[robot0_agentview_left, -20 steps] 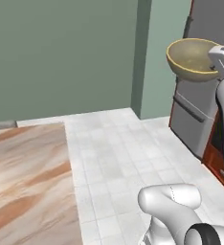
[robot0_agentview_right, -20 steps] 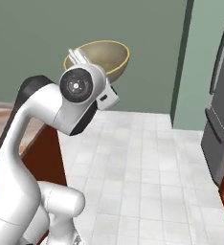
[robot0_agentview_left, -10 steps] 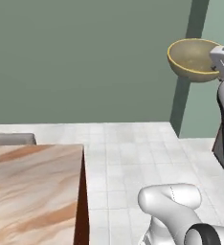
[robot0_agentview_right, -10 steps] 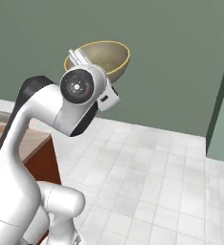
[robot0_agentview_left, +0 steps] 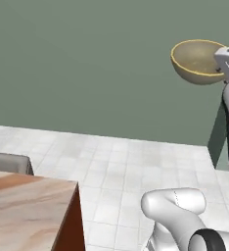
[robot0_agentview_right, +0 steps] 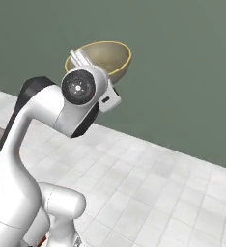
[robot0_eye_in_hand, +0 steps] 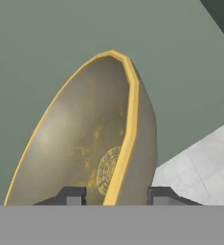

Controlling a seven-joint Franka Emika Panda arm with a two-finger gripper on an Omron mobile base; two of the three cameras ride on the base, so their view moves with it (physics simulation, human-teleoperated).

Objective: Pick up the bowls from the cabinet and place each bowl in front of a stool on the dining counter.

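At upper right, left base view: olive-tan bowl (robot0_agentview_left: 198,61) held high, approx 2 o'clock from frame ctr.
Bowl: olive-tan w/ pale yellow rim; mottled interior, round patterned mark near its base in hand view (robot0_eye_in_hand: 92,143).
Bowl attitude: tilted, opening faces the left base cam; underside and rim edge seen in right base view (robot0_agentview_right: 106,59).
Gripper: (robot0_eye_in_hand: 117,196) one fingertip each side of the bowl rim, wall between them; clamped on the bowl.
Gripper, left base view: (robot0_agentview_left: 225,62) white hand at the bowl's 3 o'clock edge, touching rim.
Arm: wrist joint just below the bowl in right base view; forearm runs down toward 7 o'clock.
Dining counter: (robot0_agentview_left: 28,211) marble top corner at 8 o'clock in left base view, red-brown side panel under it; well apart from the bowl.
Stool: (robot0_agentview_left: 9,163) grey seat, partly seen, just behind counter's far edge, 9 o'clock.
Floor: (robot0_agentview_left: 121,166) pale tiles.
Wall: (robot0_agentview_left: 87,63) plain grey-green, behind the bowl.
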